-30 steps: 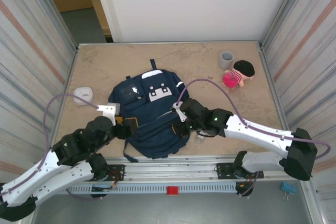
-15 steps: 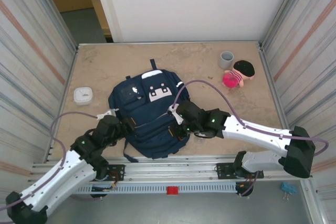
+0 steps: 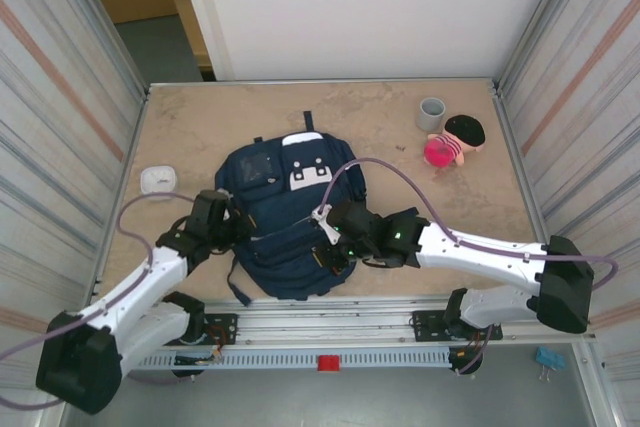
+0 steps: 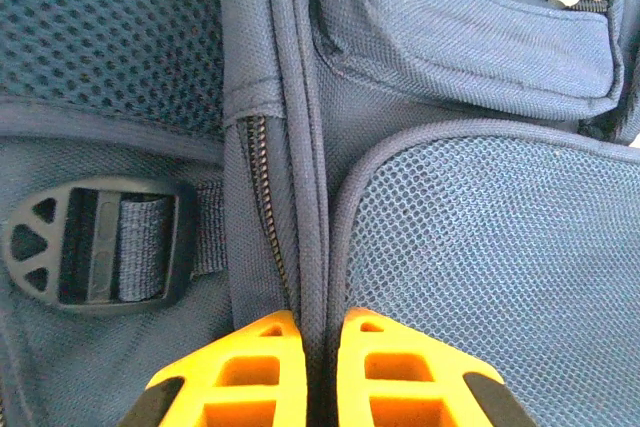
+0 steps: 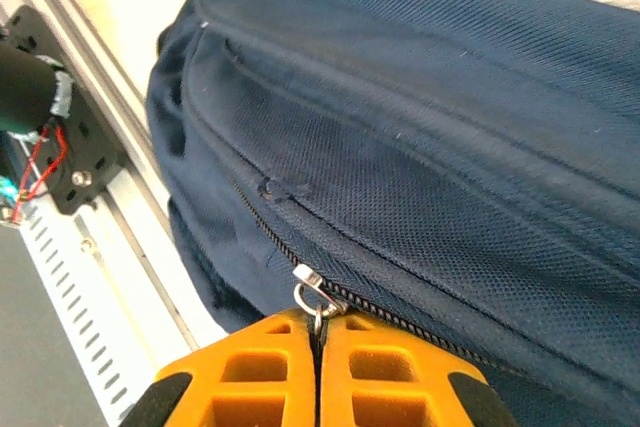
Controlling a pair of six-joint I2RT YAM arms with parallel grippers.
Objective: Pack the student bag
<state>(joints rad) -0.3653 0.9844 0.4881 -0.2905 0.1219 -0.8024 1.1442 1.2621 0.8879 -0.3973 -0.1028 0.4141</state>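
Observation:
The student bag (image 3: 262, 169), navy with white patches, lies flat in the middle of the table. My left gripper (image 3: 233, 229) is at its left edge, shut on a piped fabric seam (image 4: 318, 247) beside a closed zipper, next to a black strap buckle (image 4: 95, 240). My right gripper (image 3: 323, 248) is on the bag's near part, shut on the metal zipper pull (image 5: 316, 295) of a zipper running along the navy fabric (image 5: 450, 97). In both wrist views the orange fingers (image 4: 390, 372) (image 5: 385, 372) press together with only the held thing between them.
A small white object (image 3: 155, 179) lies at the left of the table. A grey cup (image 3: 431, 113) and a doll with a pink ball (image 3: 453, 141) sit at the back right. Metal side walls and the front rail (image 3: 330, 332) bound the table.
My left gripper came down onto the bag's left edge and shut on the seam. The bag shifted and turned slightly. My right gripper moved a little left, still on the zipper pull.

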